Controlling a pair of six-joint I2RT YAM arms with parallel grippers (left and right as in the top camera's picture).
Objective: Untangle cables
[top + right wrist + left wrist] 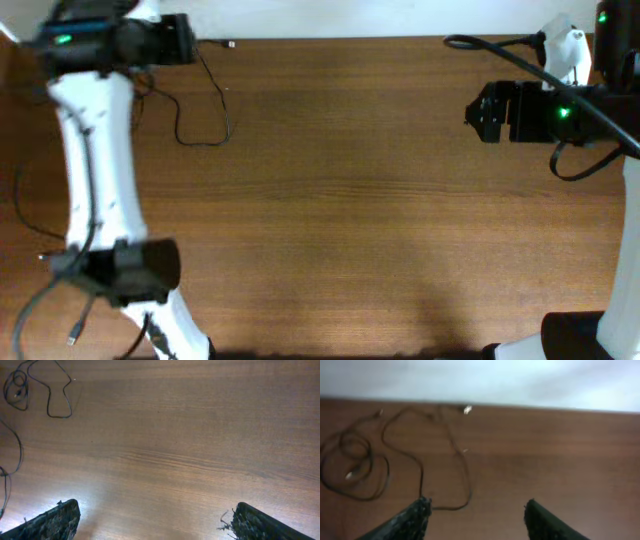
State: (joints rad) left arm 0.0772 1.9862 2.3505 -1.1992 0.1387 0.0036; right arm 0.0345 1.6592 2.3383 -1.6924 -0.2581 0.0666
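Overhead, I see a brown wooden table [360,210] with fine grain running across it. A pale white wall [520,380] meets its far edge. Soft light glares on the wood nearest the right wrist camera.

The cables [468,480] lie as thin black loose loops on the far left part of the table, close to the wall edge. One small silvery plug [467,409] rests right at that edge. More thin loops trail along the table's left side.

The left pincer [477,520] hovers high over this corner, its fingers apart with nothing between them. One cable loop appears just beside its left fingertip in the left wrist view; they do not touch.

The right pincer [155,522] stands wide over wood on the far right, well apart from the cables and holding nothing.
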